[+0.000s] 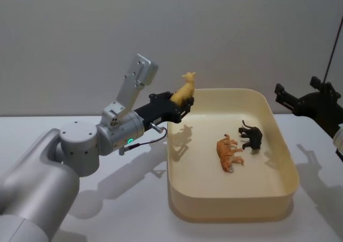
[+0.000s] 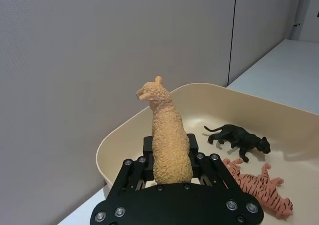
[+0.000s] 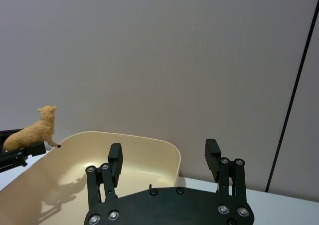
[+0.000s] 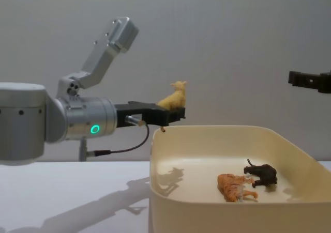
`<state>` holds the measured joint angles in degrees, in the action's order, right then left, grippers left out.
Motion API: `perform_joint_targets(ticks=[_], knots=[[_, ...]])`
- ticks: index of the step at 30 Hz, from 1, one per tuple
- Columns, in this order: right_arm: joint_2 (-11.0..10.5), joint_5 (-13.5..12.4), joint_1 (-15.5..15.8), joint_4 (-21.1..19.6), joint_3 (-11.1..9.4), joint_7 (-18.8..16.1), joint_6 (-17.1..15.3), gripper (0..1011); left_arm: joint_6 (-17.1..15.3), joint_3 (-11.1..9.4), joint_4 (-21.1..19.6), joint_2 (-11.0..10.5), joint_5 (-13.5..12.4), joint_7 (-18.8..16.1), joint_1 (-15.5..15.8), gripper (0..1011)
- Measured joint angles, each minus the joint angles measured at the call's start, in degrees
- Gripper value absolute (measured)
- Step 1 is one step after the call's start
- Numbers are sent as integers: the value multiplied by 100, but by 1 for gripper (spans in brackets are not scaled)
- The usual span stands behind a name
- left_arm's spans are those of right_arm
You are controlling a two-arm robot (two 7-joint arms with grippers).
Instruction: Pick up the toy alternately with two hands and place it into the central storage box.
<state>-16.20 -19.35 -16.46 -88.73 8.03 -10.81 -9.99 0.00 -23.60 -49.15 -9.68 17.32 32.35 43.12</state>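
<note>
Worktop (image 1: 107, 145): white, grey wall behind.

Box (image 1: 278, 140): large cream tub, rounded corners, sitting on the worktop right of centre.

Left arm (image 1: 48, 167): silver-grey, green ring light lit, reaching in from the left at about rim height.

Left gripper (image 1: 179, 105): black, held level just above the box's far-left corner, fingers pinching a yellow woolly toy (image 1: 185, 89) by its body. Toy stands upright in the grip, head up, raised above the rim, over the box's edge.

Right gripper (image 3: 164, 160): black, fingers spread apart with nothing between them, hanging in the air off the box's far right side, well above the worktop.

Tiger (image 1: 229, 153): orange, striped, lying on its side on the box floor.

Panther (image 1: 252, 137): black, lying on its side on the floor just beside the tiger, toward the right wall.
</note>
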Motion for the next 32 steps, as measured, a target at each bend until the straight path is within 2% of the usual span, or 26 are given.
perform_joint_targets(ticks=[1,5,8,11,12,15,16,21,24,32], knots=[[0,0,0,0,0,0,0,1001,16,-3,36,12,-1,11,21,342],[0,0,0,0,0,0,0,1001,113,-21,304,99,-9,72,165,484],[0,0,0,0,0,0,0,1001,159,-31,432,143,-15,105,233,538],[0,0,0,0,0,0,0,1001,185,-36,503,167,-17,123,272,681],[0,0,0,0,0,0,0,1001,201,-39,550,181,-18,134,299,681],[0,0,0,0,0,0,0,1001,225,-45,625,207,-20,153,340,804],[0,0,0,0,0,0,0,1001,232,-46,640,212,-21,157,349,804],[0,0,0,0,0,0,0,1001,263,-52,729,241,-24,179,396,957],[0,0,0,0,0,0,0,1001,273,-53,754,249,-26,184,409,1002],[0,0,0,0,0,0,0,1001,297,-58,818,270,-27,201,442,1002]])
